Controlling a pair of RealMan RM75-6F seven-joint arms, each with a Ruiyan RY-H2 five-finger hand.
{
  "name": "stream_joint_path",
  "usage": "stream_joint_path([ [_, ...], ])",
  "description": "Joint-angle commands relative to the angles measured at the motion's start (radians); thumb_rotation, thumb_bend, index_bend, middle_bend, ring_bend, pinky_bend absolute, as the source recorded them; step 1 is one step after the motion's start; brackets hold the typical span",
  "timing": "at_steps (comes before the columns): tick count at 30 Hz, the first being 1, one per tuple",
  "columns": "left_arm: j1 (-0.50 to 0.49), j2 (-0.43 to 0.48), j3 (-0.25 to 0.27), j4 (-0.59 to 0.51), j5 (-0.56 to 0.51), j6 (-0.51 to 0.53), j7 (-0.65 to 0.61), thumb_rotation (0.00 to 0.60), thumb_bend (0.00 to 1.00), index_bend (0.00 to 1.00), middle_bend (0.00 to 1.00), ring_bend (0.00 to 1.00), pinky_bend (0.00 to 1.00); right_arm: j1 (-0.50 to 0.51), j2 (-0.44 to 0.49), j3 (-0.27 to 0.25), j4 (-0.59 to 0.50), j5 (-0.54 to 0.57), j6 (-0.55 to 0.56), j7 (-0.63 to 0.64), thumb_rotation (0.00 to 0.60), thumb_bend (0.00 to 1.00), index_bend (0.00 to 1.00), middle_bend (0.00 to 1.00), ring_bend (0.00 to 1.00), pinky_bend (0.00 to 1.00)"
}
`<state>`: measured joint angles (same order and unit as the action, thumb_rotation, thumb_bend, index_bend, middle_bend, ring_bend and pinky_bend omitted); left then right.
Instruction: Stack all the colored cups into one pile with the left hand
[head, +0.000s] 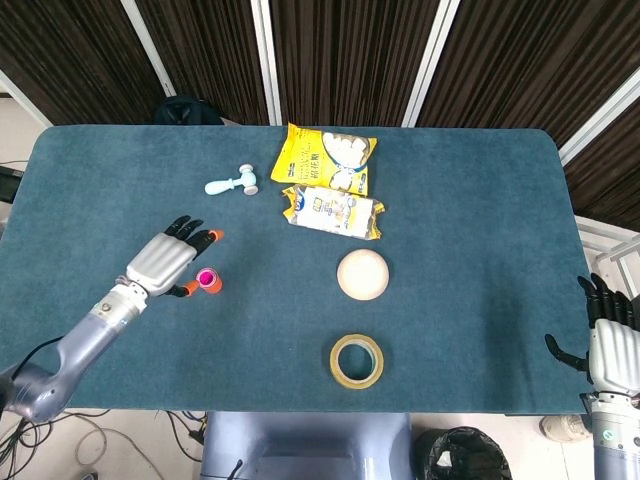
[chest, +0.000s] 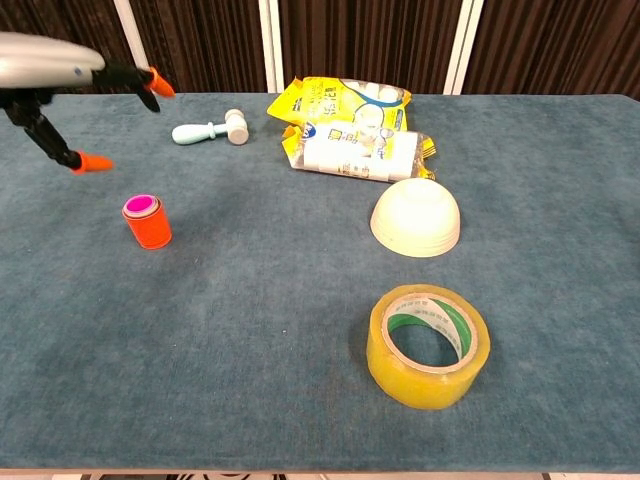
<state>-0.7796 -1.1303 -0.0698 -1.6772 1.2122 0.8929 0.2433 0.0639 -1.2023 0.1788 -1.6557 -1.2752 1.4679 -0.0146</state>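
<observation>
Pink cup seated in the pile; stacking appears complete

Pink cup (chest: 141, 205) sits nested inside the orange cup (chest: 149, 229), forming one pile on the table (chest: 300, 350) toward its left edge, roughly midway between front and back. No loose cup shows in either view. Left hand (head: 168, 262) hangs just beside the pile, fingers spread, holding nothing. Right hand (head: 606, 345) rests off the table's right front corner, fingers apart, empty. Judgement: nothing left to stack.

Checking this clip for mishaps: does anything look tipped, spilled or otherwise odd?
Nothing stands out. The cup stack stands upright, pink cup nested inside the orange one, with the left hand open and clear of it. The bowl lies upside down.
</observation>
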Motion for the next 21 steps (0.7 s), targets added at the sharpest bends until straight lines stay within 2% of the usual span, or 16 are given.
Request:
stream_joint_path([
  [1, 0.137, 0.035, 0.027, -0.079, 0.113, 0.254, 0.063, 0.6, 0.29, 0.09, 0.11, 0.0, 0.02, 0.0, 0.002, -0.004, 0.0, -0.005, -0.002, -0.001, 0.6, 0.3, 0.1, 0.04, 0.1, 0.04],
  [5, 0.269, 0.056, 0.086, -0.126, 0.145, 0.427, 0.125, 0.6, 0.29, 0.08, 0.09, 0.0, 0.02, 0.004, 0.013, -0.019, 0.006, -0.039, -0.009, 0.005, 0.6, 0.3, 0.1, 0.04, 0.1, 0.04],
  [9, 0.38, 0.064, 0.122, -0.117, 0.182, 0.563, 0.07, 0.6, 0.29, 0.07, 0.09, 0.0, 0.02, 0.01, 0.025, -0.036, 0.021, -0.079, -0.02, 0.026, 0.6, 0.3, 0.1, 0.04, 0.1, 0.04],
  [14, 0.463, 0.072, 0.133, -0.084, 0.214, 0.661, -0.062, 0.6, 0.29, 0.07, 0.09, 0.0, 0.02, 0.016, 0.033, -0.047, 0.042, -0.113, -0.026, 0.049, 0.6, 0.3, 0.1, 0.04, 0.1, 0.04],
  [21, 0.503, 0.079, 0.145, -0.04, 0.239, 0.672, -0.151, 0.6, 0.29, 0.07, 0.09, 0.0, 0.02, 0.017, 0.043, -0.055, 0.059, -0.14, -0.021, 0.071, 0.6, 0.31, 0.1, 0.04, 0.1, 0.04],
])
